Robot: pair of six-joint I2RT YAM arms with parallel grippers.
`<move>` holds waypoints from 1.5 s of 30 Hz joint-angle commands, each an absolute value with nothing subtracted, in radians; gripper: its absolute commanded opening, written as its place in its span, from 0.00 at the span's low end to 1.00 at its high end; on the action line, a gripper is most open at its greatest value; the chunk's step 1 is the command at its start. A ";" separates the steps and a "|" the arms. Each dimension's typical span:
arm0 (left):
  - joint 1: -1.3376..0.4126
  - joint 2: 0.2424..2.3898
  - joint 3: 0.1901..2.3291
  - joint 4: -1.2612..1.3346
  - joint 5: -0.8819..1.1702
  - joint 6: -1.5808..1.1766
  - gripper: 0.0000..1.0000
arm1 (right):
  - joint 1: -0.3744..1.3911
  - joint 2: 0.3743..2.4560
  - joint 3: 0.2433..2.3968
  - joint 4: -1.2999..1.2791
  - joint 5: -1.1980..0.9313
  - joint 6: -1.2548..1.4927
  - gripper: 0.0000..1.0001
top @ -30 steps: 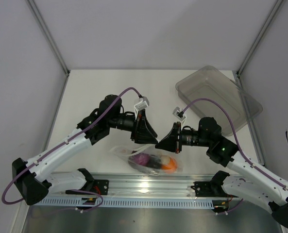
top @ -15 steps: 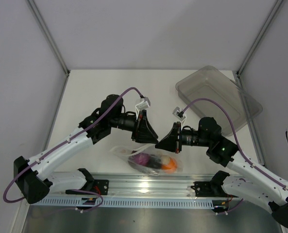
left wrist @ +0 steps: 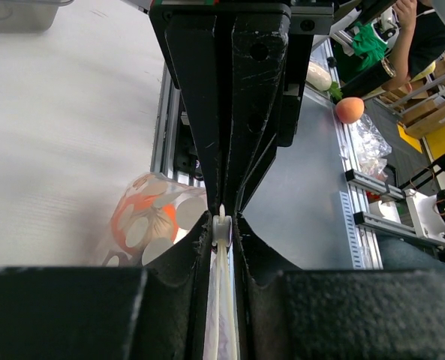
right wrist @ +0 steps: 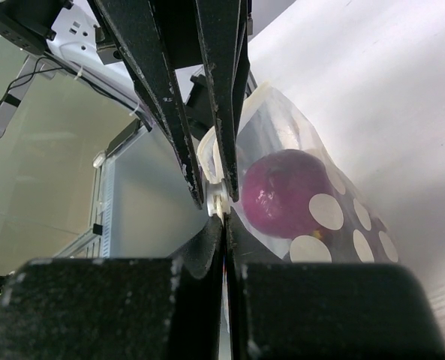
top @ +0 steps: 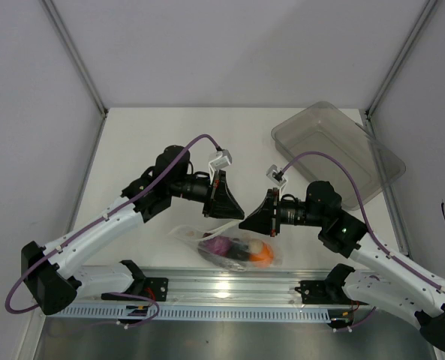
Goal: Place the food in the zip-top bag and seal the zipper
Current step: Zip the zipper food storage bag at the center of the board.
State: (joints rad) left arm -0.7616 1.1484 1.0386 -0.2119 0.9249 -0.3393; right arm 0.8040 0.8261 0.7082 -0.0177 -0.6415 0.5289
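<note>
Left jaws edged slightly left along zipper (left wrist: 221, 229); bag (top: 196, 237) unmoved.

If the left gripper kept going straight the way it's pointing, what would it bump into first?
Most likely the right gripper, which is nose to nose with the left gripper; both pinch the zipper between them.

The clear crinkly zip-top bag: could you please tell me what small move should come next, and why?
Probably slide the right claw along the thin clear zipper strip, away from the left claw, pressing it closed. Both claws are shut on the strip close together, and the purple ball and orange ball already sit inside the clear plastic bag.
</note>
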 commanded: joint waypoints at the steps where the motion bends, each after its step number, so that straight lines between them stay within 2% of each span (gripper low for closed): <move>1: -0.758 1.151 1.054 -0.207 0.962 -0.322 0.18 | 0.808 0.828 0.715 0.031 -0.609 0.540 0.00; 4: -0.758 1.151 1.051 -0.221 0.959 -0.308 0.18 | 0.810 0.828 0.716 0.032 -0.606 0.543 0.00; 7: -0.758 1.146 1.045 -0.229 0.960 -0.304 0.22 | 0.808 0.831 0.719 0.029 -0.604 0.543 0.00; 12: -0.758 1.135 1.031 -0.232 0.959 -0.301 0.19 | 0.808 0.833 0.718 0.029 -0.601 0.543 0.00; 16: -0.758 1.132 1.029 -0.233 0.962 -0.301 0.11 | 0.808 0.833 0.721 0.029 -0.595 0.546 0.00; 17: -0.758 1.135 1.031 -0.236 0.962 -0.301 0.05 | 0.808 0.831 0.721 0.026 -0.591 0.548 0.00; 19: -0.758 1.138 1.037 -0.242 0.957 -0.302 0.00 | 0.810 0.830 0.721 0.026 -0.574 0.552 0.00; 33: -0.758 1.184 1.084 -0.360 0.865 -0.278 0.01 | 0.816 0.778 0.750 -0.087 -0.347 0.566 0.00; 45: -0.756 1.128 1.063 -0.500 0.787 -0.198 0.01 | 0.785 0.735 0.730 -0.098 -0.267 0.604 0.00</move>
